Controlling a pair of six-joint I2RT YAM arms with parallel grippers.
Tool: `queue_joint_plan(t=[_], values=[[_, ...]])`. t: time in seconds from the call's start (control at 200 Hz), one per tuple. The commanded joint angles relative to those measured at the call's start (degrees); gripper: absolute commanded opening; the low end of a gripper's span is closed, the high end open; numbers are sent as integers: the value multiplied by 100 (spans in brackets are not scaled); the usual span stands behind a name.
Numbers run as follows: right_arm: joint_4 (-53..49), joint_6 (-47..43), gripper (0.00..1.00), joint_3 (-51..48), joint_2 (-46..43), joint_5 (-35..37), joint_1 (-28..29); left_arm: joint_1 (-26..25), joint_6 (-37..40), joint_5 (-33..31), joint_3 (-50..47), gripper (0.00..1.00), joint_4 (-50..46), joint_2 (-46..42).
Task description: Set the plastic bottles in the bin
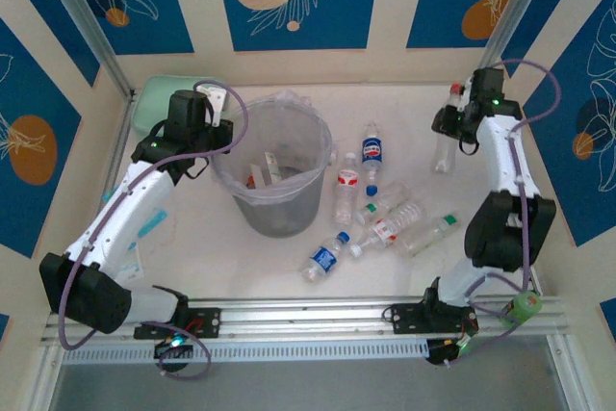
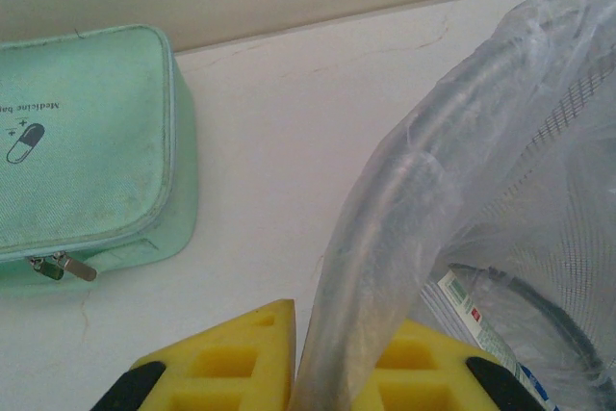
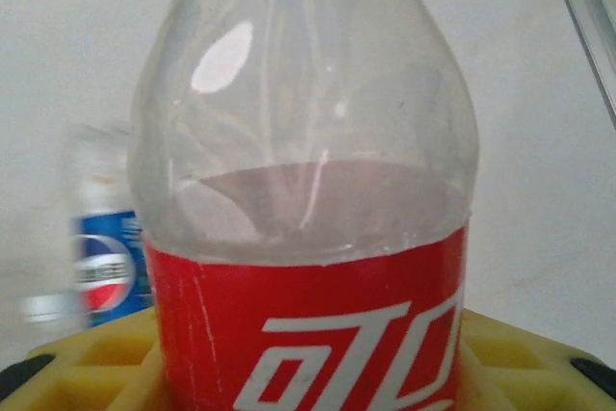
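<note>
The bin (image 1: 274,204) is a translucent grey bucket lined with a clear bag, left of centre. My left gripper (image 1: 219,108) (image 2: 332,358) is shut on the bin's rim (image 2: 385,228) and bag, one yellow finger (image 2: 231,358) on each side. At the far right, my right gripper (image 1: 460,120) (image 3: 308,372) is shut on an upright red-labelled plastic bottle (image 1: 445,146) (image 3: 308,238) with a red cap. Several more bottles lie between the arms, among them a Pepsi one (image 1: 372,153) (image 3: 106,271), a red-labelled one (image 1: 346,185) and a blue-labelled one (image 1: 324,259). A red-labelled item (image 1: 262,173) lies inside the bin.
A mint-green zip pouch (image 1: 152,103) (image 2: 87,141) lies against the back wall, left of the bin. A green drink can (image 1: 525,307) sits by the right arm's base. Walls close in the table on three sides.
</note>
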Motion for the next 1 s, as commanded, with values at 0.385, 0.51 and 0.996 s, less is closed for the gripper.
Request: queue_joint_plan(t=[0.385,0.51,0.996], values=[[-917,480,26,2747,-471,-1006,3747,-115,65,-157,-250,0,-181,287],[-1289,330,26,3722,335,-765,4482,-135,63,-164,-249,0,-181,272],[-2136,440,22,4627,2277,-210,5486,-148,84,-379,-287,0,-146,176]])
